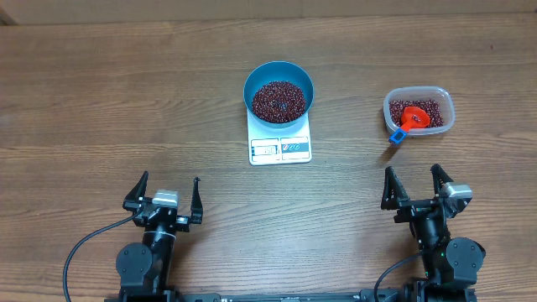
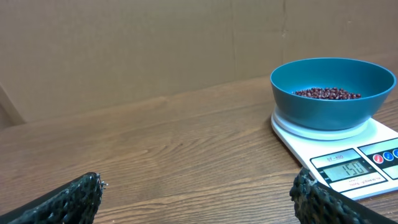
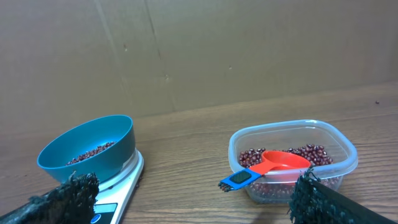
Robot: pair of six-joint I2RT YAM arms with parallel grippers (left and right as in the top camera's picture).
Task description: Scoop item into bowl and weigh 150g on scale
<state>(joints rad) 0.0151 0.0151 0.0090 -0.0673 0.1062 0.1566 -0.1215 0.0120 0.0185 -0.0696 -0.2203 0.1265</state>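
knobbly black left claw (image 1: 170, 179) and right claw (image 1: 411, 170) gape wide, empty; i see smooth round blue bowl (image 1: 255, 80) of maroon beans (image 1: 279, 100) on the flat white scale (image 1: 280, 149).

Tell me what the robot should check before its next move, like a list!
1. The bowl sits on the scale: ok.
2. The display reads 150: ok, as far as the left wrist view shows.
3. The beans lie inside the bowl: ok.
4. The scoop rests in the tub, handle over the rim: ok.
5. The left tool is open and empty: ok.
6. The right tool is open and empty: ok.
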